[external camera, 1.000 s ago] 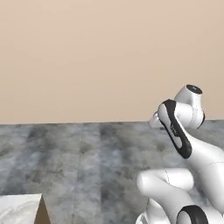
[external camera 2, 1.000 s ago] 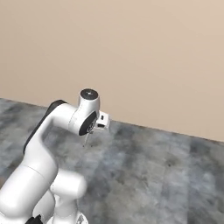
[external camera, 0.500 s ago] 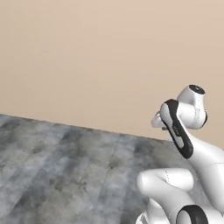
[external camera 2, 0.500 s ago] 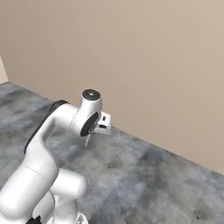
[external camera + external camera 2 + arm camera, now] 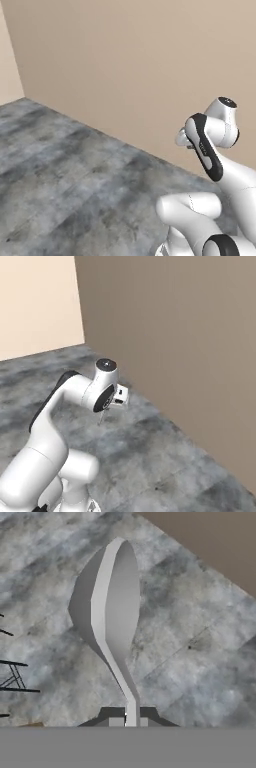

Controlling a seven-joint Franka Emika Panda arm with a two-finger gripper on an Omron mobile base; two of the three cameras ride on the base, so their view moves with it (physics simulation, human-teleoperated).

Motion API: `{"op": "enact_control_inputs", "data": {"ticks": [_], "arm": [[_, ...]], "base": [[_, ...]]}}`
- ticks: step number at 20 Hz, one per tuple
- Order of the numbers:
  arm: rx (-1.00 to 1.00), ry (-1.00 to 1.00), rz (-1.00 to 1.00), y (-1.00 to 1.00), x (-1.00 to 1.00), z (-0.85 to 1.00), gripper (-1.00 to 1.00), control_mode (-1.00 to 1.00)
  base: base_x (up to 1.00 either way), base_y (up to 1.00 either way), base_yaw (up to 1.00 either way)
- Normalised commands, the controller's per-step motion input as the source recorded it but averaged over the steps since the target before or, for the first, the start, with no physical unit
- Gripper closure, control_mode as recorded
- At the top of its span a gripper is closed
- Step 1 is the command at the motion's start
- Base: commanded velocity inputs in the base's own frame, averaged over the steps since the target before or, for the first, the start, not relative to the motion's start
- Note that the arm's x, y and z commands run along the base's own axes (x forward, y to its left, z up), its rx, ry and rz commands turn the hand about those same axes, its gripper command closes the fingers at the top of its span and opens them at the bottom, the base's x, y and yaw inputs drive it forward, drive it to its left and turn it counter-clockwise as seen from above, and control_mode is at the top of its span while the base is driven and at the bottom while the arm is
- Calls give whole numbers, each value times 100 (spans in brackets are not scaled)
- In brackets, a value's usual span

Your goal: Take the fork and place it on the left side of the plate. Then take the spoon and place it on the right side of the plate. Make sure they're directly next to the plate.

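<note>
The spoon (image 5: 117, 602) is a pale silver utensil, and its rounded bowl looms large in the hand view above the grey mottled floor. My gripper (image 5: 131, 719) is shut on its handle, with the dark fingertips (image 5: 112, 714) at the bottom. In the right base view the spoon (image 5: 101, 417) hangs as a thin sliver below the gripper (image 5: 106, 408), which the folded arm holds high. The fork and the plate are out of view.
Grey mottled floor (image 5: 65, 190) stretches ahead and meets beige walls (image 5: 170, 331) that join in a corner (image 5: 79, 306). Thin dark wire-like bars (image 5: 12, 677) stand at the left edge of the hand view.
The whole scene has shifted in both base views, so the base has turned; a wall corner has come into view. The arm keeps its folded pose with the spoon held.
</note>
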Motion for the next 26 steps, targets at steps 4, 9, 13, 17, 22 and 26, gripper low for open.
{"op": "enact_control_inputs", "data": {"ticks": [4,9,13,17,22,26], "arm": [[0,0,0,0,0,0,100,100],[0,0,0,0,0,0,100,100],[0,0,0,0,0,0,100,100],[0,0,0,0,0,0,100,100],[0,0,0,0,0,0,100,100],[0,0,0,0,0,0,100,100]], "base": [[100,0,63],[100,0,62],[100,-34,49],[100,-47,42],[100,-38,34],[100,-29,35]]}}
